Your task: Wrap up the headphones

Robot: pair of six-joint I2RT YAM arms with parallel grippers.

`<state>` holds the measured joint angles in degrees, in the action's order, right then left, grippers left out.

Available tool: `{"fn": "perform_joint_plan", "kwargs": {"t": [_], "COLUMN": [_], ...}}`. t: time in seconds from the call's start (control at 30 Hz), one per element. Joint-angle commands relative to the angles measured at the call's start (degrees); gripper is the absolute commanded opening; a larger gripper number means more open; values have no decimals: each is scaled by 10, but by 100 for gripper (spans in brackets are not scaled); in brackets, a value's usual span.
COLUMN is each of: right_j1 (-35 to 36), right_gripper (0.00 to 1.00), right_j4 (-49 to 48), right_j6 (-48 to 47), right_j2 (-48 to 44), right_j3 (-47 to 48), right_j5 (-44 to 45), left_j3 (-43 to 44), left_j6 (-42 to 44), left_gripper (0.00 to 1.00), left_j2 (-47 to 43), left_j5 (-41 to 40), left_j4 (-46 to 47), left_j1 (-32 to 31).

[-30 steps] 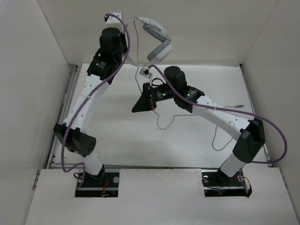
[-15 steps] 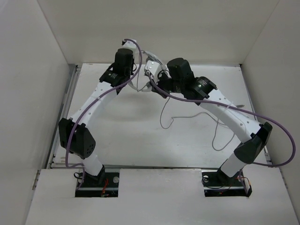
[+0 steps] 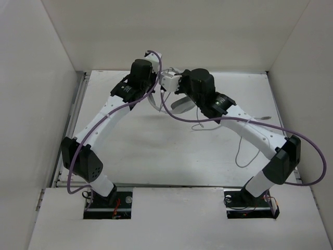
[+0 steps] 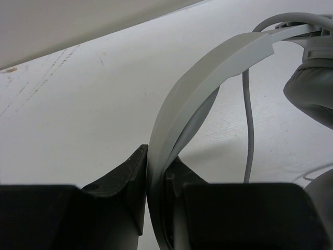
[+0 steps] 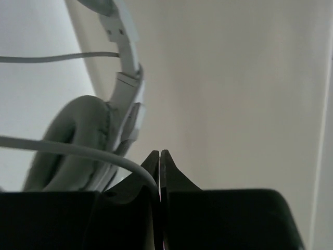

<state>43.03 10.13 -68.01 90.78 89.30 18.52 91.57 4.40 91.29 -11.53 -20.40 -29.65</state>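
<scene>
Action at the far middle of the table (image 3: 151, 151): the headphones (image 3: 181, 105) are held up off the surface between the two wrists, both arms leaning in over them. The left gripper (image 4: 156, 157) has the headband (image 4: 208, 78). In its wrist view the pale band runs edge-on straight down into the slot between the two black fingers (image 4: 129, 177), which press on its flat faces in a firm clamp. From there the band arcs up and to the right. One padded earcup (image 4: 312, 94) peeks in at the right edge, beyond the fingers and clear of them. The thin grey cable (image 4: 248, 130) drops down behind the band, just beside the right-hand finger; whether it touches that finger, can't tell.

Over to the right gripper (image 5: 160, 156): fingers drawn together, tips meeting with barely a slit. The cable sweeps in from the left and dives into that seam, pinched there by the look of it. An earcup sits just left of those tips, with its slider rising above it against the pale wall (image 5: 234, 78). From above, the rest of the cable trails off to the right and lies in loose loops on the table beside the right arm.
</scene>
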Motion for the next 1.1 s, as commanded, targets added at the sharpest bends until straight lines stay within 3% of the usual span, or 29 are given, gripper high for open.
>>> {"fn": "perform_joint_plan", "kwargs": {"t": [0.0, 0.3, 0.63, 0.9, 1.07], "right_j1": [-39, -78, -130, -155, -172], "right_gripper": [11, 25, 22, 21, 19], "right_j4": [-207, -271, -108, -24, 49], "right_j6": [-109, -53, 173, 296, 423], "right_j2": [-3, 7, 21, 50, 44], "right_j3": [-15, -30, 17, 62, 59], "right_j5": [68, 40, -62, -149, -291], "left_j3": [8, -1, 6, 50, 106], "left_j6": [-1, 1, 3, 10, 19], "left_gripper": [0, 0, 0, 0, 0], "left_j2": [-55, -75, -120, -126, -117], "left_j5": [65, 121, 197, 233, 232], "left_j4": [5, -18, -35, -58, -61], "left_j1": [-10, -21, -41, -63, -52]}}
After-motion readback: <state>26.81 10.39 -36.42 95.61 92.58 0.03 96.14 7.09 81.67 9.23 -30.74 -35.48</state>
